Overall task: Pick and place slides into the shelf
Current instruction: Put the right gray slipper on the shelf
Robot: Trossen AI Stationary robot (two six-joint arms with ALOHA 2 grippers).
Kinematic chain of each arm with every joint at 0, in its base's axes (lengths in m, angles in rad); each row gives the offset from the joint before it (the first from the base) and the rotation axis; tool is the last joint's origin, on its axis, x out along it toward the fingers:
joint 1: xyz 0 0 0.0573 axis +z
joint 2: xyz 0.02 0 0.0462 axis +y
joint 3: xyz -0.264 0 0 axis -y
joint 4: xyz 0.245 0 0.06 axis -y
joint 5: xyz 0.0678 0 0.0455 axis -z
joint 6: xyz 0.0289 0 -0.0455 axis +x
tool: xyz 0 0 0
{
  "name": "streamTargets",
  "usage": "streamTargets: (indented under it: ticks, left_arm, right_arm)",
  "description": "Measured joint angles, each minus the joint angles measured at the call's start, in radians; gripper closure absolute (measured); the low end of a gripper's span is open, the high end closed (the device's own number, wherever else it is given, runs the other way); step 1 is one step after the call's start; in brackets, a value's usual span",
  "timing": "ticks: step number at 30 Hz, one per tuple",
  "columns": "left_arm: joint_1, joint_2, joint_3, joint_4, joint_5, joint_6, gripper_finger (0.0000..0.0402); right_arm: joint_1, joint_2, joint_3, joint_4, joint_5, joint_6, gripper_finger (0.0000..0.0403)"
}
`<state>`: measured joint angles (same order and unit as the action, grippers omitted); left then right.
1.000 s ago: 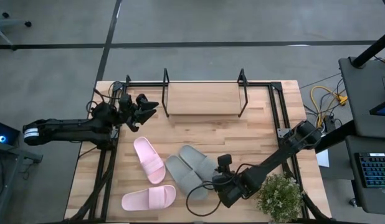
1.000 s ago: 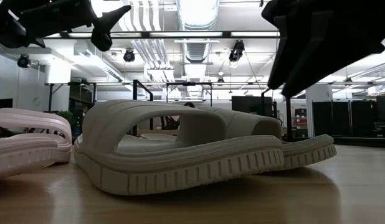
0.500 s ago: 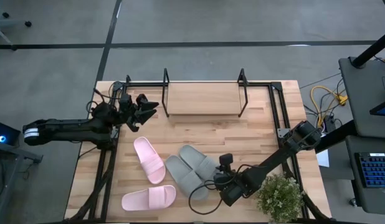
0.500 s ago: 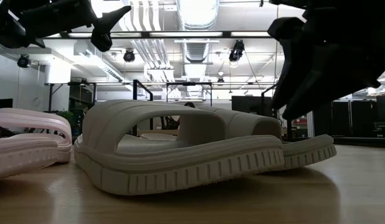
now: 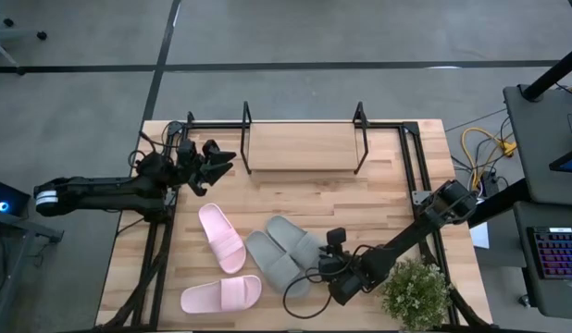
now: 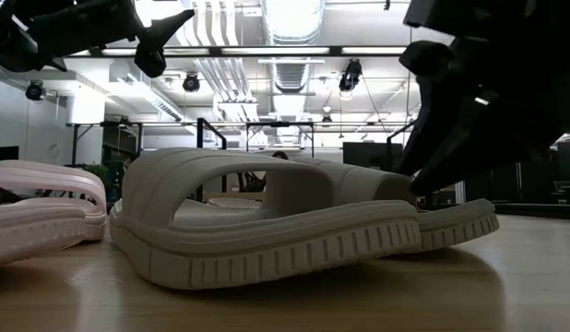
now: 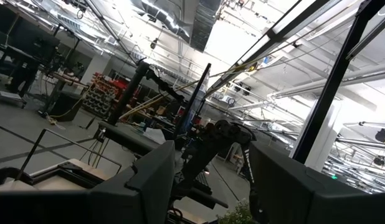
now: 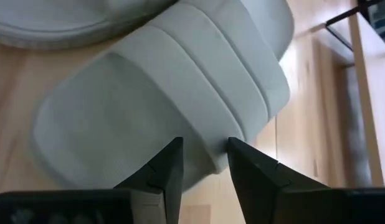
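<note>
Right gripper (image 5: 325, 274) had crept closer, jaws narrowed but empty, straddling the nearer grey slide's (image 5: 301, 242) strap edge directly ahead.

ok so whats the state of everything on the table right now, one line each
grey slides: side by side flat on the table, not lifted
pink slides: flat on the table, one lying crosswise near the front edge, untouched
shelf: upright at the back, board bare
right gripper: open, fingers straddling the edge of a grey slide's strap
left gripper: open, holding nothing, raised beside the shelf
potted plant: upright at the front right corner
</note>
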<state>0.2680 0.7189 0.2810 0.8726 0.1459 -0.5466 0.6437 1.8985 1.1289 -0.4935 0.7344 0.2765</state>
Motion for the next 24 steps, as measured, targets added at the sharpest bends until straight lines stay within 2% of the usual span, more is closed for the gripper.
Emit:
streamTargets:
  ticks: [9, 16, 20, 24]
  left_arm:
    - [0.000, 0.000, -0.006, 0.000, -0.001, -0.050, 0.0210]
    - [0.000, 0.009, -0.006, 0.000, -0.001, -0.050, 0.0210]
    - [0.000, 0.018, -0.006, 0.000, -0.001, -0.050, 0.0210]
    - [0.000, 0.027, -0.007, 0.000, -0.001, -0.051, 0.0210]
  right_arm:
    - [-0.012, 0.000, -0.020, 0.106, 0.076, -0.001, 0.0299]
    - [-0.049, 0.003, -0.071, 0.253, 0.060, 0.010, 0.0303]
    - [-0.068, 0.003, -0.077, 0.270, 0.053, 0.010, 0.0306]
    - [-0.079, 0.003, -0.080, 0.270, 0.055, 0.009, 0.0335]
